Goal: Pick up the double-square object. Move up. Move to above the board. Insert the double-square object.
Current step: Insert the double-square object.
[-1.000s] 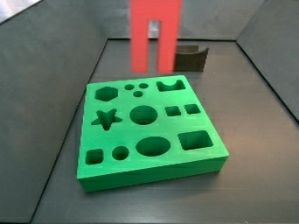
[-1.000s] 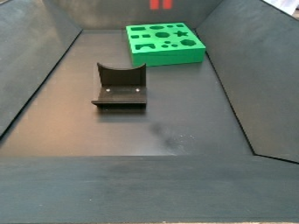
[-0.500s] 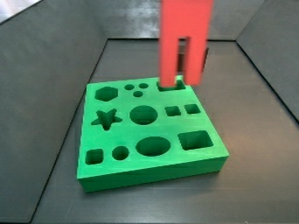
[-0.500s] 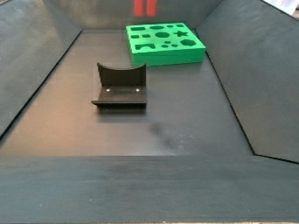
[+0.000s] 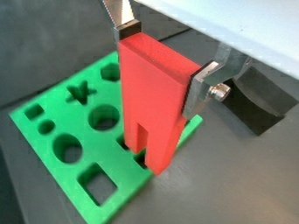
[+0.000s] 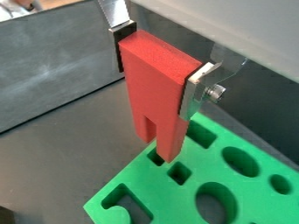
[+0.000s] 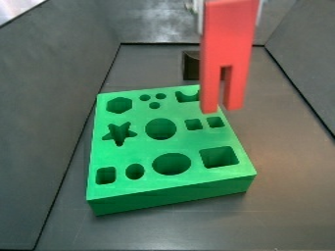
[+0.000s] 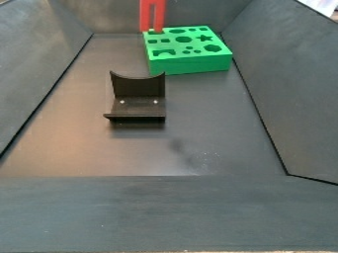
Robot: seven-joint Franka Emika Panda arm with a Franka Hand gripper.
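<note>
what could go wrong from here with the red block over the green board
The gripper holds the red block upright, its two legs just above the green board, near the pair of small square holes.

1. If the legs are slightly off the holes, they may land on the board's top face and jam or tilt the block.
2. The fingers clamp only the upper part, so a knock at the legs might twist the block in the grip.

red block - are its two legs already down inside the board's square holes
No: in a wrist view the red block, clamped upright in the gripper, hangs with its leg tips clear above the green board.
</note>
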